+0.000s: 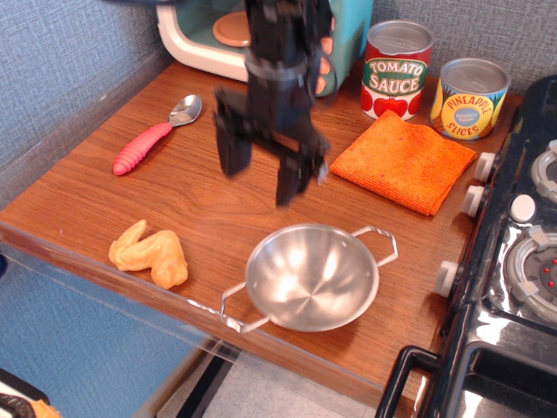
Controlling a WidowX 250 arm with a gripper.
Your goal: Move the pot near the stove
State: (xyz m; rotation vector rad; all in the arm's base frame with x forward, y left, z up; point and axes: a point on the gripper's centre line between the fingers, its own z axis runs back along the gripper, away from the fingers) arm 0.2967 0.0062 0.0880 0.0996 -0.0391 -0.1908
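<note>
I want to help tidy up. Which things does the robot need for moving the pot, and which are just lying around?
Needed: pot, stove, the robot's hand, open behind the pot.

Just lying around: spoon, toy chicken, orange cloth, tomato sauce can, pineapple can, toy microwave.
</note>
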